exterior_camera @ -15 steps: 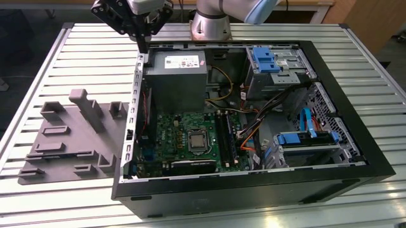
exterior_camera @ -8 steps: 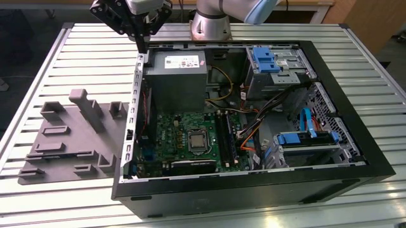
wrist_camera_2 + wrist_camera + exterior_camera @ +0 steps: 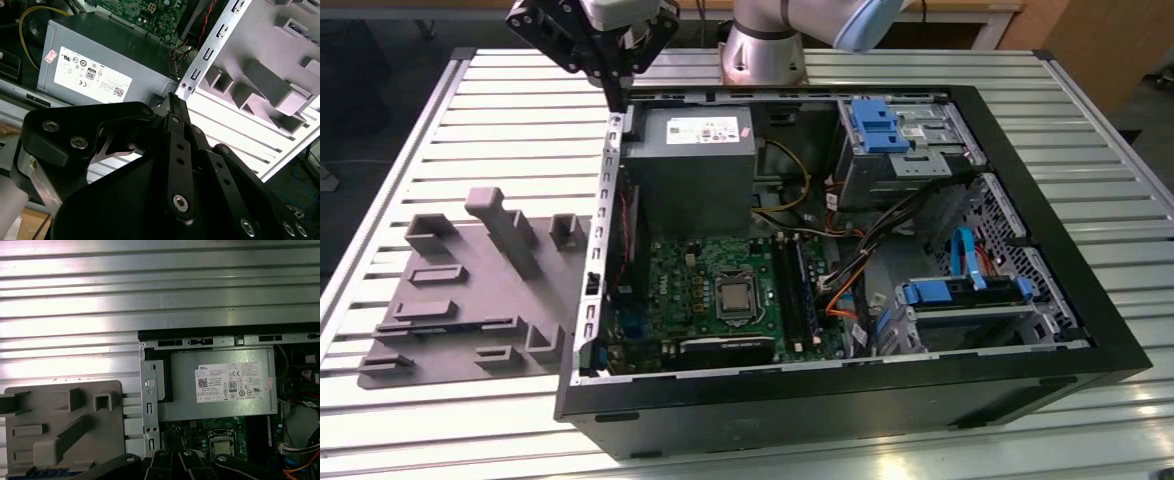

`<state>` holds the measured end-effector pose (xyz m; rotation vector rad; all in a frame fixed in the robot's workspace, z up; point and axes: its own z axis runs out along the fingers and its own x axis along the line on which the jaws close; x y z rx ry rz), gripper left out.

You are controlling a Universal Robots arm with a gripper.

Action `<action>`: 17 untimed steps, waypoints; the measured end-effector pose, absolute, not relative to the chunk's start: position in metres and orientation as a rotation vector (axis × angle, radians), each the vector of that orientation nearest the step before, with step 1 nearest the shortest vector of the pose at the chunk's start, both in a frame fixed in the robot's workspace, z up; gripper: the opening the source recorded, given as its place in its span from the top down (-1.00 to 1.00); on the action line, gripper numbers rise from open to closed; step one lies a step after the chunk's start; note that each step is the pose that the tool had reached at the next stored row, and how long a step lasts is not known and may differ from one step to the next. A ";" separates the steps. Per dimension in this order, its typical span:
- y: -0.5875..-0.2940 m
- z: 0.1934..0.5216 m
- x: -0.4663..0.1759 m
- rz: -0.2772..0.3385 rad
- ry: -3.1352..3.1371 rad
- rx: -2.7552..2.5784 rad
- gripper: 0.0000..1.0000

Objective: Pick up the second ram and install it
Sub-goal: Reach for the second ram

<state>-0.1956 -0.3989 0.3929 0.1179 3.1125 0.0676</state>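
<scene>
Gripper (fingers closed tip to tip) sits at 11 o'clock of PSU in the exterior view, by the case corner. Fixture lies at 8 o'clock.

slatted table | open pc case | grey power supply next to green motherboard | grey fixture just beside case

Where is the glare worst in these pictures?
Second wrist view: the table slats blow out to near white. First wrist view: bright bands streak across the same slats. Exterior view: even light, only a mild sheen on the slats.
</scene>
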 end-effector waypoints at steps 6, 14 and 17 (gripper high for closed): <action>-0.399 0.393 -0.198 0.067 3.113 0.118 0.79; -0.399 0.393 -0.203 0.067 3.113 0.118 0.79; -0.399 0.393 -0.205 0.067 3.112 0.118 0.79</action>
